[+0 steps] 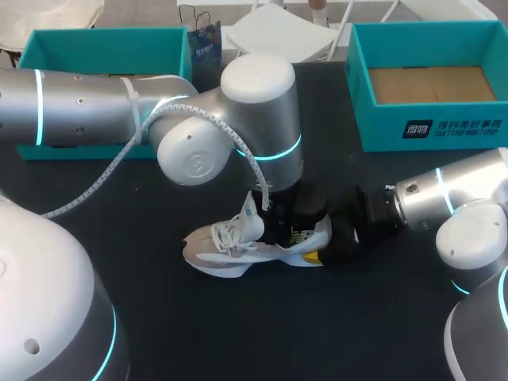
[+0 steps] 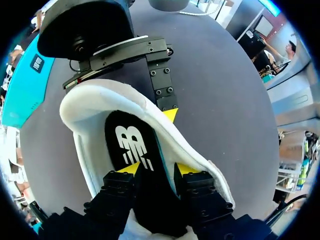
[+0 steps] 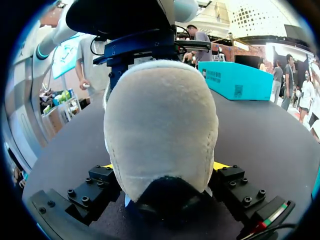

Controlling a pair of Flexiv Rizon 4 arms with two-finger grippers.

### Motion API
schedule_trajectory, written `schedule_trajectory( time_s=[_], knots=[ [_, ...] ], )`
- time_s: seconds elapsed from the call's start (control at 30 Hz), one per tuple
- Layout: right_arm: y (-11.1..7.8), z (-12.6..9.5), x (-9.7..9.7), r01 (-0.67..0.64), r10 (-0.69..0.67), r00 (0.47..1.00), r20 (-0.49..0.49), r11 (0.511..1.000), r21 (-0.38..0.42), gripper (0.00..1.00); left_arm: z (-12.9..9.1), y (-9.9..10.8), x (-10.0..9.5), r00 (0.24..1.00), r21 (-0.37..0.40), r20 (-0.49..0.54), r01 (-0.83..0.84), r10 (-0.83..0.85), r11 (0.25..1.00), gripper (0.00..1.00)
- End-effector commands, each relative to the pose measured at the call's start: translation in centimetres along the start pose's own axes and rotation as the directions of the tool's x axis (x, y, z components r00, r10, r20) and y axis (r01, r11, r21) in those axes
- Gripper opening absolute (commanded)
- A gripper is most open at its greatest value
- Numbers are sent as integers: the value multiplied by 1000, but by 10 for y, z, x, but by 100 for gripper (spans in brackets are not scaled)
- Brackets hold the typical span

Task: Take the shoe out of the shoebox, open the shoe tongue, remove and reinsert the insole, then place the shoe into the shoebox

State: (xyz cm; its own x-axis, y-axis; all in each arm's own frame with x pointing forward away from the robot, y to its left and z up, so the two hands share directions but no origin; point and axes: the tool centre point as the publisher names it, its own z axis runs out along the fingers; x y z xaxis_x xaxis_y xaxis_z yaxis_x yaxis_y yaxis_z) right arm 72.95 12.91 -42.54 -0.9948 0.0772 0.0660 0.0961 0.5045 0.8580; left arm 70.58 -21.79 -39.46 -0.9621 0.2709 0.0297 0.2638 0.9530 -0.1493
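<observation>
- The left teal box (image 1: 95,51) sat at the far left of the black table (image 1: 317,333). Its near side was mostly blocked by the left arm (image 1: 95,107) lying across it.
- A white braided cable (image 1: 95,184) looped off that arm and hung over the table.
- The arm's big silver elbow joint covered a good chunk of the middle, so from the head view you couldn't really see into the shoe's opening.
- The white shoe (image 1: 230,250) stood sole-down on the table in the middle, outside both boxes, with its toe pointing left and laces (image 1: 230,232) bunched on top.
- The left gripper (image 2: 157,169) came straight down into the shoe's opening. Its yellow tips sat on either side of the black insole (image 2: 131,142) and were opening, with the insole lying flat in the shoe beneath the fingers (image 2: 120,192).
- The right gripper (image 3: 163,166) was clamped on the shoe's heel, with one yellow tip peeking out each side. In its own wrist view the fuzzy heel filled almost everything ahead and hid the insole completely.
- The right arm (image 1: 452,198) came in low from the right edge.
- The right teal box (image 1: 381,127) sat at the far right, open with a brown cardboard floor, well apart from the shoe.
</observation>
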Motion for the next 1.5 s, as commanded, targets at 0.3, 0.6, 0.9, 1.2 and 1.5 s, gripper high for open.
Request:
schedule_trajectory(
  time_s=[0.3,0.6,0.9,1.2,1.5],
  knots=[
    [-2,6,-1,-2,2,1000,0,1000,1,0,26,-1,-9,999,-28,32,6,-5,1000,0],
    [-2,6,-1,-2,2,1000,0,1000,1,0,11,10,-10,996,-35,41,81,-79,996,0],
    [-2,6,-1,-2,2,1000,0,1000,1,0,-20,21,-1,991,5,15,130,-130,992,0],
    [-2,6,-1,-2,2,1000,0,1000,1,0,-39,26,2,985,28,-39,170,-168,985,0],
    [-2,6,-1,-2,2,1000,0,1000,1,0,-54,39,-2,974,34,-31,226,-225,973,0]
  ],
)
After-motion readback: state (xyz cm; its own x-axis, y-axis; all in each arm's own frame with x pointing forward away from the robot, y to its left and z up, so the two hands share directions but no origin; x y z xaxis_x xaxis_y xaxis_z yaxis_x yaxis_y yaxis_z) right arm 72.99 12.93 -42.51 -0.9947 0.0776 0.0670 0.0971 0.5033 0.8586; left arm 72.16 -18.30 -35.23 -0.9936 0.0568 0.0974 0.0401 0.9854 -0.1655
